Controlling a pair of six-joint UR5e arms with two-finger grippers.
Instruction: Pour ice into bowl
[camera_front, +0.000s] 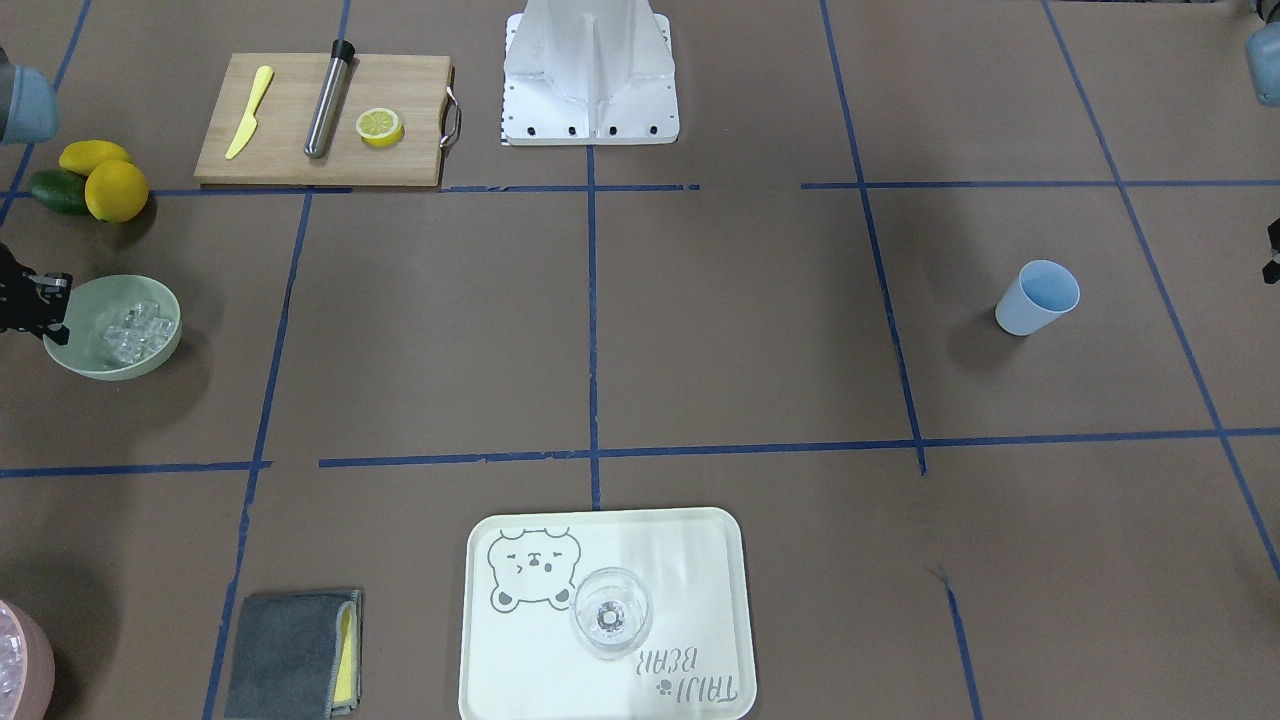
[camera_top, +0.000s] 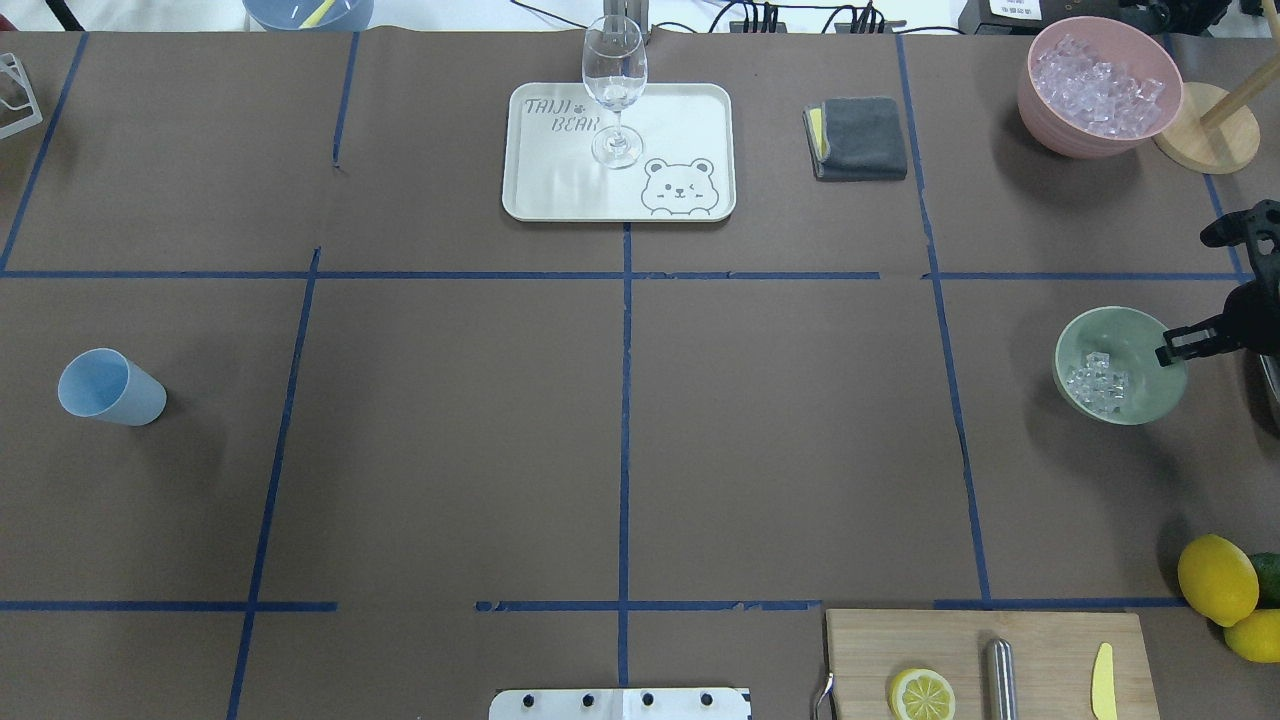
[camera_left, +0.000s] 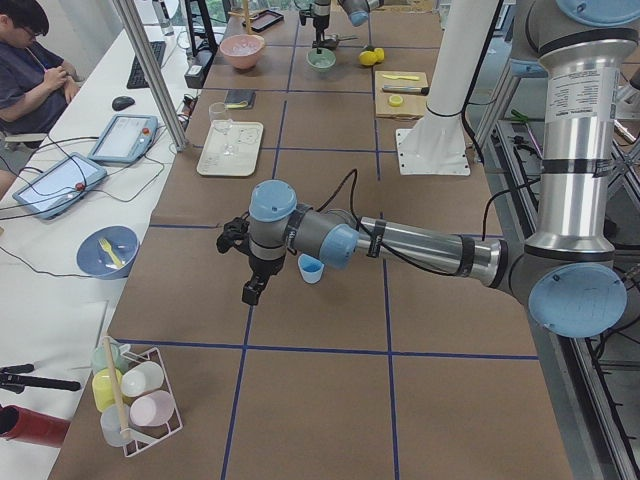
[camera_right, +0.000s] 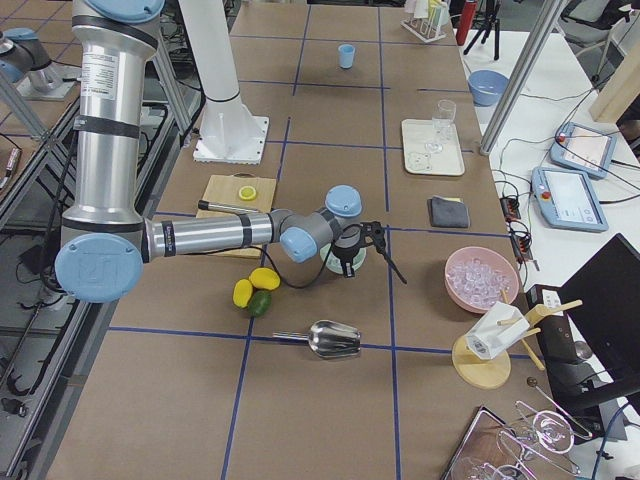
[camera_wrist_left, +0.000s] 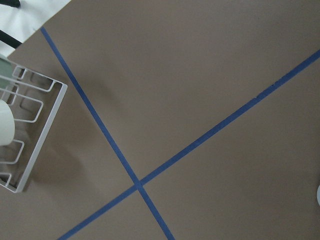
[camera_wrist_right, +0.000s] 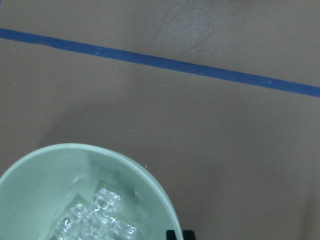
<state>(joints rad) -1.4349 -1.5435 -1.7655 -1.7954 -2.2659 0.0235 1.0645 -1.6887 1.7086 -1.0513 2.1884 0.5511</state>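
My right gripper (camera_top: 1184, 296) was barely open, 1 finger at the bowl's (camera_top: 1150, 390) rim. Ice (camera_top: 1095, 383) lay inside the bowl. My left gripper (camera_left: 240, 268) stood wide open, far from the bowl.

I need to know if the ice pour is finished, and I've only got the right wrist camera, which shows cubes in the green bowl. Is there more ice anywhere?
Observer: Yes. A pink bowl further along the table holds a heap of cubes.
Operator: Is there a scoop?
Observer: A metal scoop lies on the table, apart from the green bowl.
Operator: Where's the left arm?
Observer: The left gripper hangs above the table at the far end, by the blue cup.
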